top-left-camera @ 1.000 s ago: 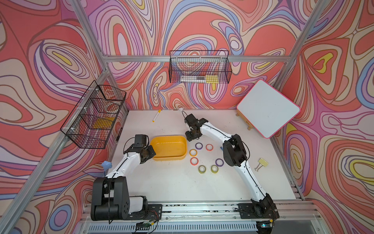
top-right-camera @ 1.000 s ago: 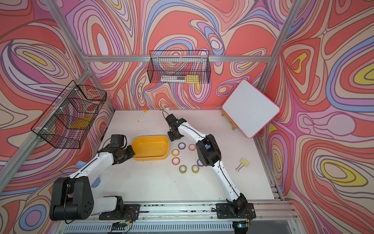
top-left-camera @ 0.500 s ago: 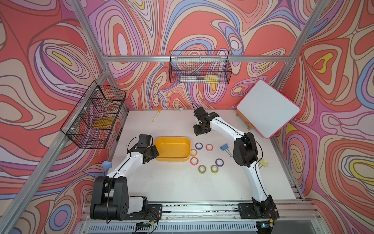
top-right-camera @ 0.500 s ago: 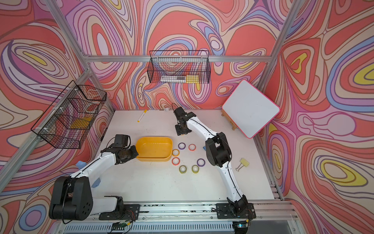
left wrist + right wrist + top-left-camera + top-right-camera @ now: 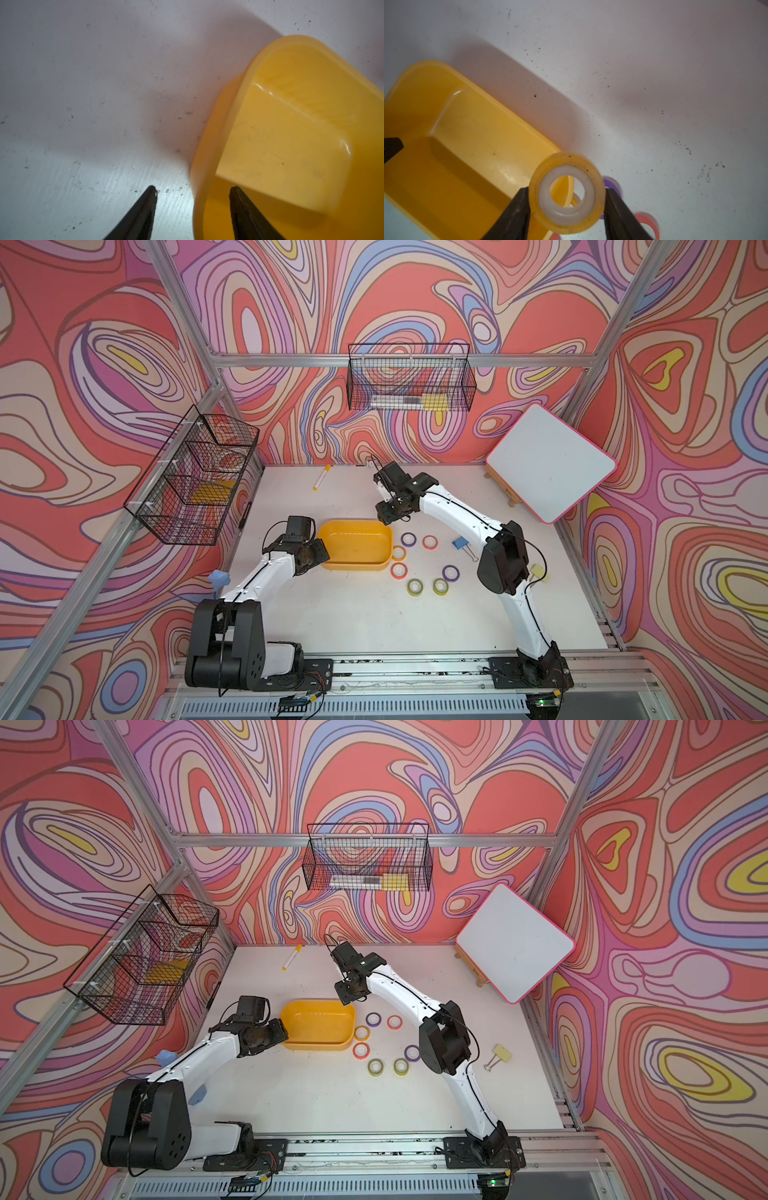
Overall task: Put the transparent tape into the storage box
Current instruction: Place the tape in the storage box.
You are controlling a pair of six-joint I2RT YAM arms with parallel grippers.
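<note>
**Right gripper holds one tape roll above the tray's corner**

The right gripper (image 5: 566, 190) is clamped across the outer edge of a small glossy yellow-tinted see-through tape roll with a white core (image 5: 566, 193). The roll's hole faces the wrist camera. The roll hangs over the far corner of the shallow yellow-orange plastic tray (image 5: 353, 566), on the right arm's side, and partly overlaps the rim. The tray's bare floor lies below the roll and toward the left arm. The drop therefore probably needs a short shift inward along the tray's long axis, which runs from arm to arm. The left gripper (image 5: 192, 188) is released, with one finger outside and one inside the tray's opposite end wall, grasping nothing.

Count of rolls: one is held and none are in the tray. Seven lie flat on the white table (image 5: 374, 622) near the tray's right end:
- two purple rolls (image 5: 409, 539)
- two red-orange rolls (image 5: 430, 542)
- two olive rolls (image 5: 414, 587)
- one yellow roll (image 5: 398, 552)

One blue binder clip (image 5: 459, 543) lies near them.
</note>
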